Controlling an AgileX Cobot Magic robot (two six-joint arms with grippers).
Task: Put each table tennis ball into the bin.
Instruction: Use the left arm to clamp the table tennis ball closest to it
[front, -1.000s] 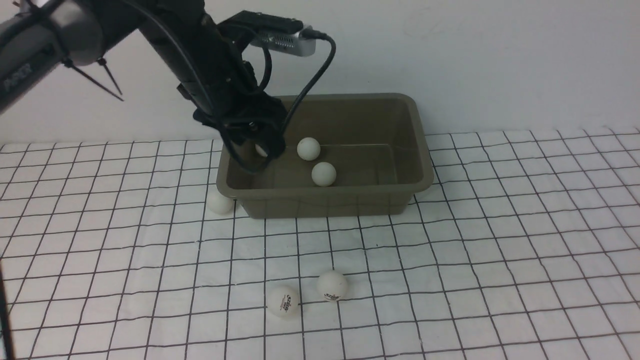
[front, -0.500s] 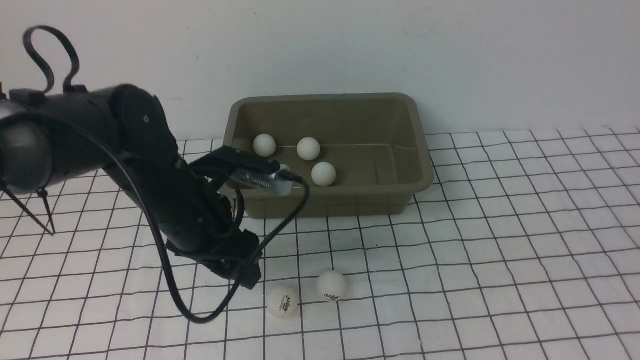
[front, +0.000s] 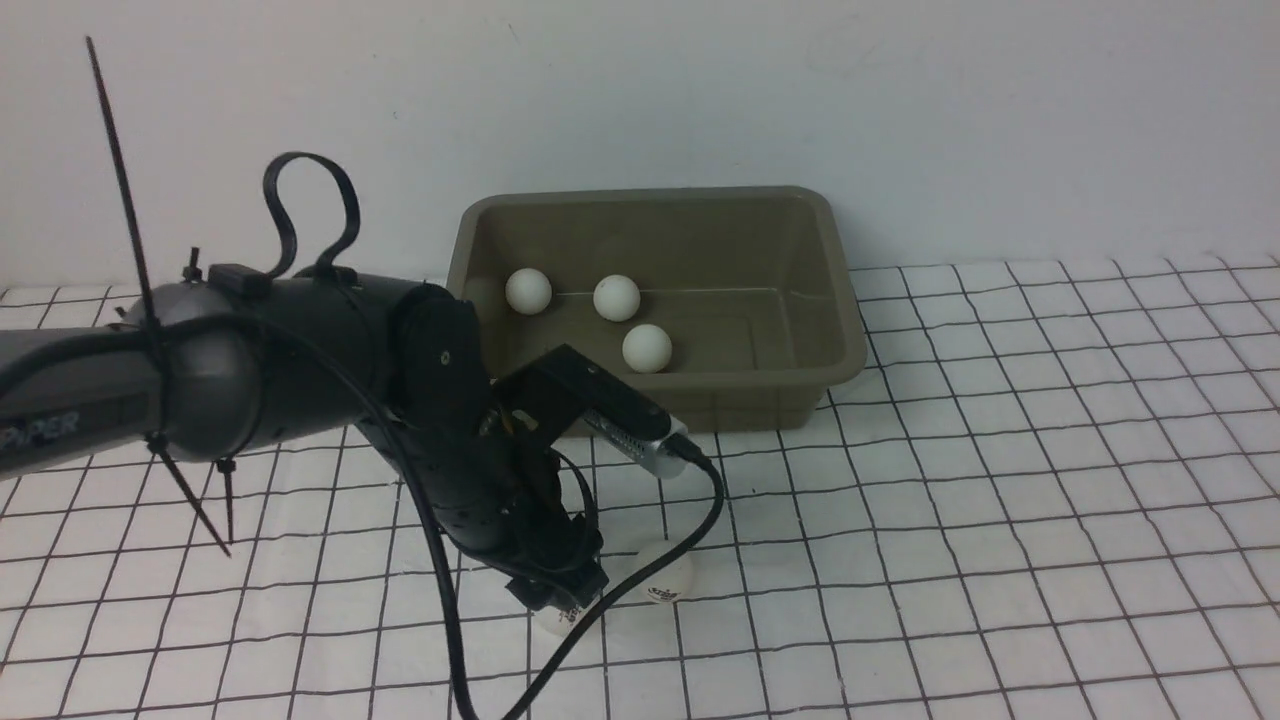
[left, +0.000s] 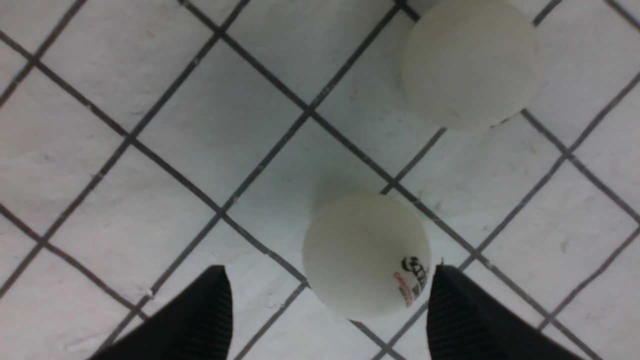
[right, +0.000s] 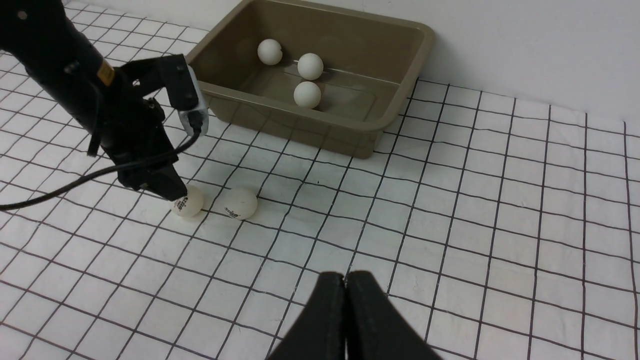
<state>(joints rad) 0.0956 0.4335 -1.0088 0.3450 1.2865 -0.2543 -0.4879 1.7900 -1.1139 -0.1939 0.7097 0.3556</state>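
You've got smooth matt plastic balls (left: 366, 256), faint-sheen plastic bin (front: 655, 195), wrinkly matt cloth-like sheet (front: 1000, 500); L gripper (left: 330, 272) fingers (left: 200, 320) ribbed, matt blk.

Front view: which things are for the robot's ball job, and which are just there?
For the job: bin, three balls in it, one ball just below the open left jaws, another ball beside it.
Just there: checked cloth, white wall.

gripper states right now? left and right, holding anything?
Left gripper: open, jaws just above a small white plastic table tennis ball with a printed logo, not closed on it.
Right gripper: shut, holding nothing.
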